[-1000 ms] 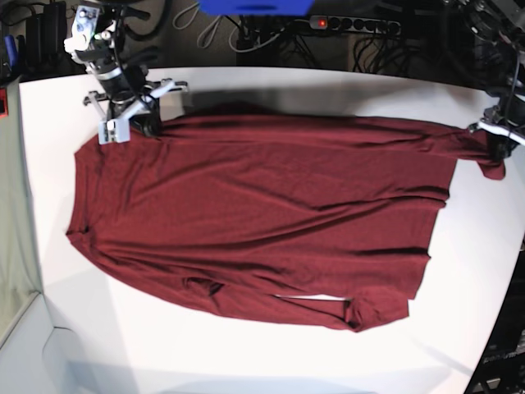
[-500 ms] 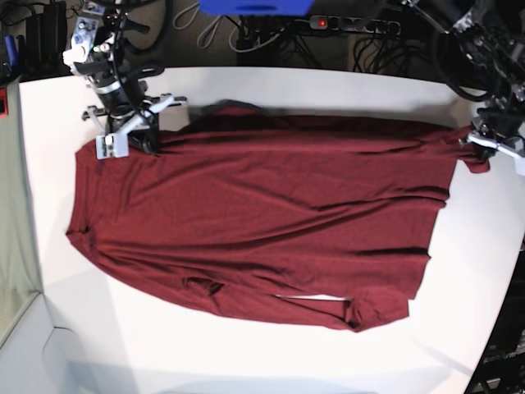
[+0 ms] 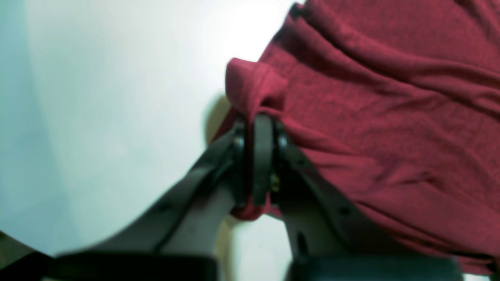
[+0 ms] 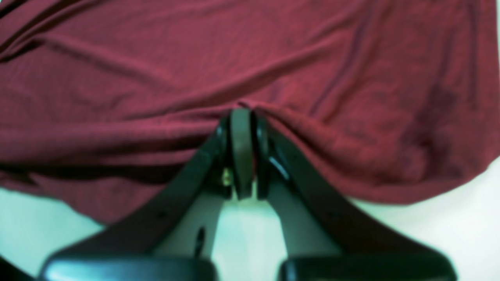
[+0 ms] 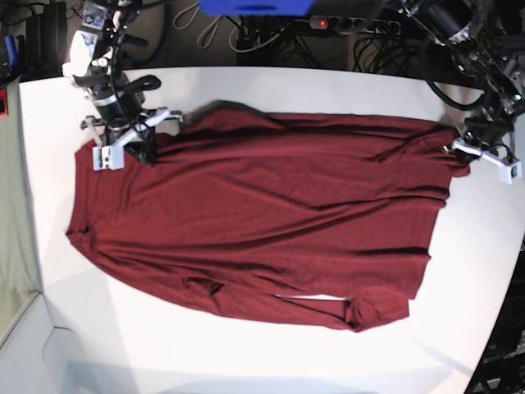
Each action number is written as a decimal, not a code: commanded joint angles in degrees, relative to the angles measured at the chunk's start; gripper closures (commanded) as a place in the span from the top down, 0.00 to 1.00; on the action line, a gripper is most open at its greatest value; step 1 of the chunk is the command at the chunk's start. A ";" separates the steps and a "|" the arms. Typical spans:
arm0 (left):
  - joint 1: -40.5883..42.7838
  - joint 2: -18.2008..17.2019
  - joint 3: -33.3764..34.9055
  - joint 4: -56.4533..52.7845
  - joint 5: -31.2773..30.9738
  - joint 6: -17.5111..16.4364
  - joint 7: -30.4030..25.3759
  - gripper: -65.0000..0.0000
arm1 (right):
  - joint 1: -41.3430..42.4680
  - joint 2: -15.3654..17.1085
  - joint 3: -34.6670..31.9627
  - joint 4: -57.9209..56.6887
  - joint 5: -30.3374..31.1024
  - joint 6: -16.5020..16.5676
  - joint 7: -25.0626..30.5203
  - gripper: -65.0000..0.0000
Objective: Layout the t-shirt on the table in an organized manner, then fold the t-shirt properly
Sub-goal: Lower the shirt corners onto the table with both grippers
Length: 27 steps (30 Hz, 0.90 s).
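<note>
Stretching phase: both arms pinch opposite ends of the garment's far edge, layout not finished, no fold made.
Left wrist: left gripper (image 3: pixel 259 128) has its jaws together, clamped on a bunched corner of the plain dark maroon knit t-shirt (image 3: pixel 390 117); a fabric loop pokes up above the jaws, smooth matte white desk (image 3: pixel 97 97) beside it.
Right wrist: right gripper (image 4: pixel 242 117) has jaws closed on a pinch of the shirt edge, creases fanning out from the pinch, desk showing below the hem.
Base: shirt lies spread lengthwise across the middle of the desk, far edge lifted slightly near the right gripper; near corner is rumpled and doubled over, a sliver of desk showing through.
Risk, slip: small pinches on stretchy knit; pulling apart harder could tear a corner free.
Risk, skew: uneven pull would likely drag the whole shirt sideways.
Risk, crease: near-corner bunch gets folded in if not flattened.
</note>
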 commanded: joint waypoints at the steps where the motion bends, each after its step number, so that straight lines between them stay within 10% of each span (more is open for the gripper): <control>1: -0.49 -0.94 0.00 0.37 -0.71 0.07 -0.48 0.01 | 0.35 0.11 -0.02 0.92 0.53 0.16 0.68 0.00; 16: 3.29 -3.22 0.61 0.64 -1.23 0.16 -0.48 0.59 | 2.28 1.25 0.07 1.01 0.71 0.16 -3.02 0.00; 27: 3.47 -2.69 1.05 -0.07 -0.71 -0.37 -0.83 0.65 | 2.11 0.99 -0.20 1.01 0.71 0.16 -3.02 0.00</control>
